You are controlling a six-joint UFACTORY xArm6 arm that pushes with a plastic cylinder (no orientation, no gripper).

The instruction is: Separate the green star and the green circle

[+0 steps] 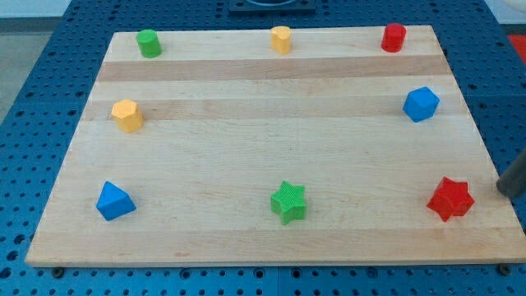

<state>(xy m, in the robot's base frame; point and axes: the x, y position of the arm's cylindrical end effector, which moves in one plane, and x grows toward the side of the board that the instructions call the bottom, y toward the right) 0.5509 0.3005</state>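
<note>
The green star lies near the view's bottom middle of the wooden board. The green circle, a short cylinder, stands at the view's top left corner of the board, far from the star. My tip enters from the view's right edge, just off the board's right side. It is right of the red star with a small gap, and far to the right of the green star.
A yellow heart stands at the top middle, a red cylinder at the top right. A blue cube is at the right, a yellow hexagon at the left, a blue triangle at the bottom left.
</note>
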